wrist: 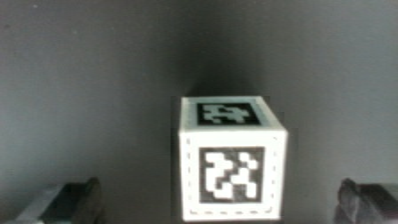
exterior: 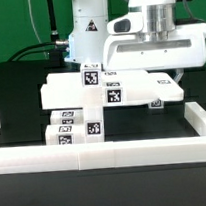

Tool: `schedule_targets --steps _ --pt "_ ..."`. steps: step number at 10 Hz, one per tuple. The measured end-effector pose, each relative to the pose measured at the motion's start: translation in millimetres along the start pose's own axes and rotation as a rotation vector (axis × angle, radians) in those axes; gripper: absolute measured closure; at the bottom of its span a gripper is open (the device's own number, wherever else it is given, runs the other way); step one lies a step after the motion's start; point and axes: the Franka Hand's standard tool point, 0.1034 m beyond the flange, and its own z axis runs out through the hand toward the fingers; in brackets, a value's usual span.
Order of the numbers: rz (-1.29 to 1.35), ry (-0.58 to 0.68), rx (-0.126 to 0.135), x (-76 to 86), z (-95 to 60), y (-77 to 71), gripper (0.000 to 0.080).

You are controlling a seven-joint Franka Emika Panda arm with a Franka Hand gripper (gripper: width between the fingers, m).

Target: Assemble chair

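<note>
Dark tabletop (exterior: 15,98) fills the scene, with a white rail (exterior: 105,152) along its near edge and black cables behind. I see the gripper (exterior: 162,38) hanging at the exterior view's upper right, its fingers mostly hidden behind the parts there. Just under it sits a large flat white chair panel (exterior: 100,89) carrying marker tags, stacked on top of smaller white chair pieces (exterior: 78,123) that also show tags. Whether the gripper touches that panel I cannot tell from the exterior view.

From the wrist view I get a white tagged block (wrist: 233,152) standing upright on the dark surface, one tag on its top face, one on its front face. It lies between the two fingertips (wrist: 59,203), which show only as dark blurred shapes at either side. Both fingertips are well apart from the block, clear gap each side, so the gripper is released, spread wide, grasping nothing.
</note>
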Motion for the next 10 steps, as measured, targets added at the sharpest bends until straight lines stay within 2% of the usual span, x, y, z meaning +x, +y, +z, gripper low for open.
schedule_targets --steps 2,4,5,6,7,8,10 --pt "0.005 0.008 -0.009 -2.0 9.6 2.9 0.0150" --pt "0.013 0.019 -0.008 -1.0 10.3 2.8 0.0150" --pt "0.015 0.035 -0.009 1.9 10.6 4.5 0.0266" --pt "0.015 0.040 -0.010 2.5 11.1 4.7 0.0266" --pt "0.014 0.046 -0.009 3.2 11.0 3.0 0.0449" --pt "0.006 0.054 -0.005 3.1 11.1 -1.8 0.0515" --pt "-0.007 0.053 -0.002 2.7 10.7 -7.6 0.0515"
